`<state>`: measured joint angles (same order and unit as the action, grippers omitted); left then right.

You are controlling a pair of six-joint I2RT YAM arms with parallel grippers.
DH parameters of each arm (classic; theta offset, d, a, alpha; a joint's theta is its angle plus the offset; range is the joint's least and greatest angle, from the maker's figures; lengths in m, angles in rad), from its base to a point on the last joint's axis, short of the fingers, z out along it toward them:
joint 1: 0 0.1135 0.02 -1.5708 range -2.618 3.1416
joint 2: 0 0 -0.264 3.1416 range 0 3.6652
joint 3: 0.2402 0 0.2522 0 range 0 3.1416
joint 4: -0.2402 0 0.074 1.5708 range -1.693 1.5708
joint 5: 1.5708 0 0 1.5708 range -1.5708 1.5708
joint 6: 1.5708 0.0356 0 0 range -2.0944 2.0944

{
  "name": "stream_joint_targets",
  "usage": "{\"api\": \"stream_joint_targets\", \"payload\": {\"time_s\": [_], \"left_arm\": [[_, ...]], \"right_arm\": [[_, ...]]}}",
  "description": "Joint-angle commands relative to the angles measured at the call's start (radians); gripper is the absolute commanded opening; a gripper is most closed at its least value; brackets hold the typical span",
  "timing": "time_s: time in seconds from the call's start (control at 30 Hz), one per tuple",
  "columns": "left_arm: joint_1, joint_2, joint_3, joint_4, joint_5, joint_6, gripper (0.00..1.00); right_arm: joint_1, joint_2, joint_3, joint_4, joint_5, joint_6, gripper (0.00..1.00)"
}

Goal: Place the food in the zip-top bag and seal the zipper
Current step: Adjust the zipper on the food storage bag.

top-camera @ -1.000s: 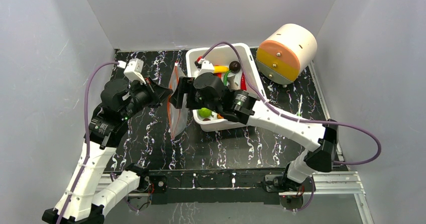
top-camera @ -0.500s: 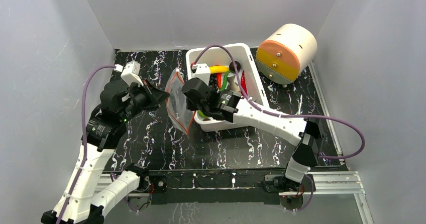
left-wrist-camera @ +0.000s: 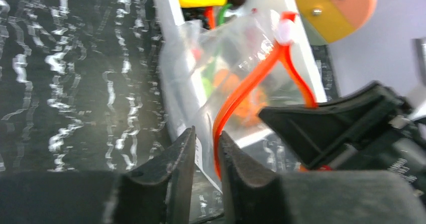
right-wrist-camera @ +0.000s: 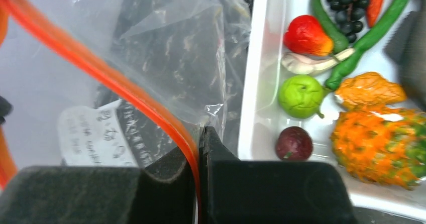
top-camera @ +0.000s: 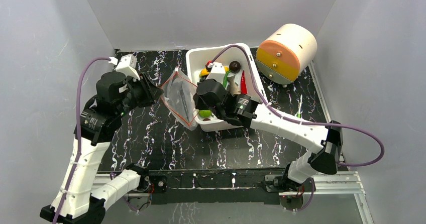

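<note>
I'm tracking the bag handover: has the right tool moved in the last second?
Yes. In the top view the right tool has moved right, closer to the white bin's left wall, now shut on the zipper.

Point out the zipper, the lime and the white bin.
zipper (right-wrist-camera: 100, 72), right wrist view, middle of the red-orange strip.
lime (right-wrist-camera: 300, 96), right wrist view, centre of its green skin.
white bin (right-wrist-camera: 253, 58), right wrist view, bare side wall.

I found one white printed label (right-wrist-camera: 93, 133) on the zip-top bag (right-wrist-camera: 171, 48); its characters were too blurred to read.
</note>
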<state>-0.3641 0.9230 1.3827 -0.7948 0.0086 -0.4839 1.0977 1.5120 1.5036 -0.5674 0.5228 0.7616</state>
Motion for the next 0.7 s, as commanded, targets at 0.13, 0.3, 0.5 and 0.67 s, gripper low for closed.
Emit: {"api": "stream_joint_targets", "payload": {"time_s": [0.13,0.3,0.5,0.67], "left_arm": [[-0.001,-0.110,-0.115,0.304,0.263,-0.155,0.45],[-0.001,-0.095,-0.161,0.301,0.302,-0.116,0.63],[-0.001,-0.071,-0.262,0.355,0.321,-0.066,0.71],[-0.002,-0.031,-0.289,0.307,0.198,0.013,0.71]], "right_arm": [[0.017,0.086,0.130,0.097,-0.023,0.067,0.00],[0.021,0.132,0.178,0.084,0.005,0.070,0.00],[0.032,0.162,0.219,0.071,0.070,0.084,0.00],[0.041,0.179,0.243,0.071,0.079,0.077,0.00]]}}
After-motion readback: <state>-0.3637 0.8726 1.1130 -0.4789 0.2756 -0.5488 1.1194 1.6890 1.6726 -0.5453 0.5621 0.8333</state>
